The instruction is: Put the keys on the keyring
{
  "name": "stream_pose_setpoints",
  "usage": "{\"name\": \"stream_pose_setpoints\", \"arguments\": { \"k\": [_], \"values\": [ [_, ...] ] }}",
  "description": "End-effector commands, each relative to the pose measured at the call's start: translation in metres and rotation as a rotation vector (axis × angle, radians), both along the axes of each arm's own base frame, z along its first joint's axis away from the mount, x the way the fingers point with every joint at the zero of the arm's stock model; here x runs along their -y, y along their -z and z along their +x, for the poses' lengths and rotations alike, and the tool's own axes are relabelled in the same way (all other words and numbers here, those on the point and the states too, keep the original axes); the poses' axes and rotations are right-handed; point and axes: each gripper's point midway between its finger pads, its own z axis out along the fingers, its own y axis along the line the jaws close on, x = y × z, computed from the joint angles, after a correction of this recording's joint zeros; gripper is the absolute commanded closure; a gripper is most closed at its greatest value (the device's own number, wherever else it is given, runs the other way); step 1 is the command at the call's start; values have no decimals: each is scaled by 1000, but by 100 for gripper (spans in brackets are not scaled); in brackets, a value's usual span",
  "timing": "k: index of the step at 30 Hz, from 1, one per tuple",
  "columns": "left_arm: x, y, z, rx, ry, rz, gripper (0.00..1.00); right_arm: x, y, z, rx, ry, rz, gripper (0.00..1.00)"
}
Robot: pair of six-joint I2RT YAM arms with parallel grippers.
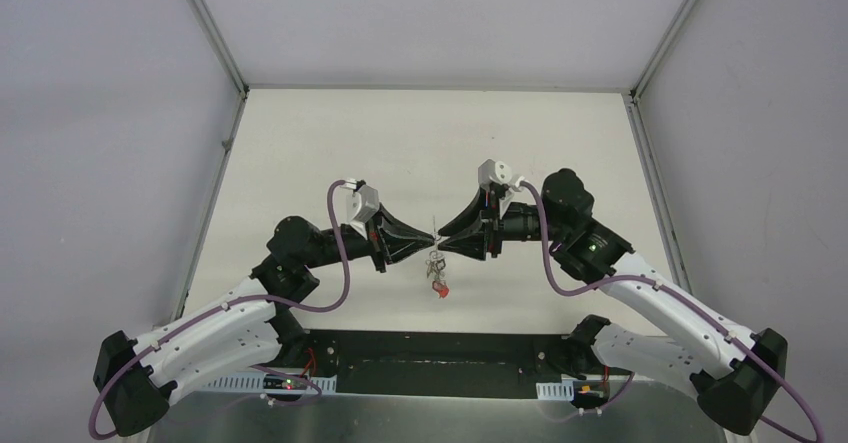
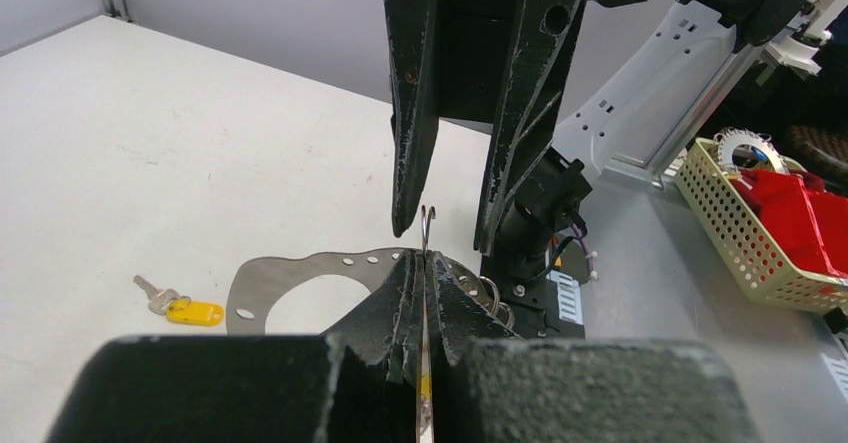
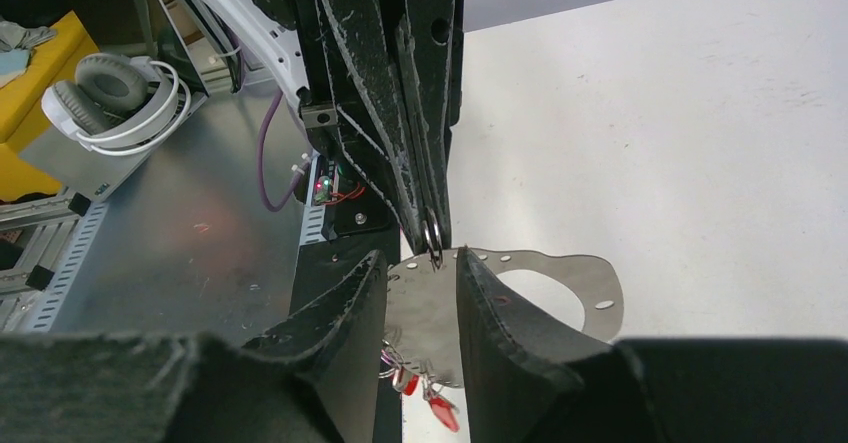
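Note:
My left gripper (image 1: 429, 235) is shut on a small wire ring (image 2: 428, 223) that sticks out of its tips (image 3: 432, 241). From that ring hangs the keyring (image 3: 545, 268), a flat grey metal loop with small holes, also seen in the left wrist view (image 2: 290, 268). Keys (image 1: 438, 281) with red tags (image 3: 440, 411) dangle from its lower edge. My right gripper (image 3: 421, 255) is open, its fingers standing either side of the wire ring and the loop's top without touching them (image 2: 441, 238). A key with a yellow tag (image 2: 183, 309) lies on the white table.
The black base plate (image 1: 430, 358) lies just near of the hanging keys. Off the table sit a yellow perforated basket (image 2: 770, 253) with red items and a pair of white headphones (image 3: 115, 93). Grey walls and metal posts (image 1: 215, 33) enclose the table.

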Motion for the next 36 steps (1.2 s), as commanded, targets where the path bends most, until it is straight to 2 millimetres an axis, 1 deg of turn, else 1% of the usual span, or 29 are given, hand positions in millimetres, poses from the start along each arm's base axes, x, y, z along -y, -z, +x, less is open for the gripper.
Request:
{"name": "stream_pose_setpoints", "arguments": {
  "k": [1, 3, 6, 7, 12, 13, 14, 16, 17, 19, 21, 24, 29, 34, 35, 36],
  "values": [
    [-1, -27, -7, 57, 22, -60, 100, -5, -32, 6, 31, 25, 69, 66],
    [0, -26, -6, 55, 21, -60, 100, -7, -30, 7, 11, 22, 63, 70],
    [0, -26, -6, 53, 22, -59, 100, -9, -28, 6, -3, 11, 58, 97],
    [0, -26, -6, 52, 20, -60, 100, -9, -27, 6, -5, 9, 57, 100],
    [-1, -25, -4, 54, 7, -63, 100, -8, -27, 5, 12, 8, 65, 100],
    [-2, -25, -4, 54, 2, -64, 97, -7, -28, 5, 16, 10, 66, 100],
    [-3, -26, -3, 50, -6, -67, 90, -7, -28, 6, 19, 14, 68, 100],
    [-3, -25, -1, 41, -19, -66, 81, -6, -28, 5, 23, 13, 70, 100],
    [-3, -25, 0, 41, -21, -66, 78, -6, -28, 5, 21, 13, 69, 100],
    [-3, -25, 0, 39, -22, -64, 76, -6, -28, 5, 19, 12, 69, 100],
    [-2, -24, 1, 38, -18, -60, 78, -6, -28, 4, 17, 10, 71, 100],
    [0, -24, 0, 34, -7, -51, 83, -6, -28, 5, 16, 16, 72, 100],
    [2, -23, 0, 35, 0, -43, 100, -6, -29, 5, 17, 18, 74, 100],
    [1, -23, 0, 29, -7, -39, 100, -5, -30, 6, 18, 31, 76, 100],
    [0, -23, 1, 30, -12, -39, 100, -5, -30, 7, 17, 36, 77, 98],
    [-1, -23, 1, 30, -15, -38, 100, -5, -30, 7, 18, 41, 78, 88]
  ]
}}
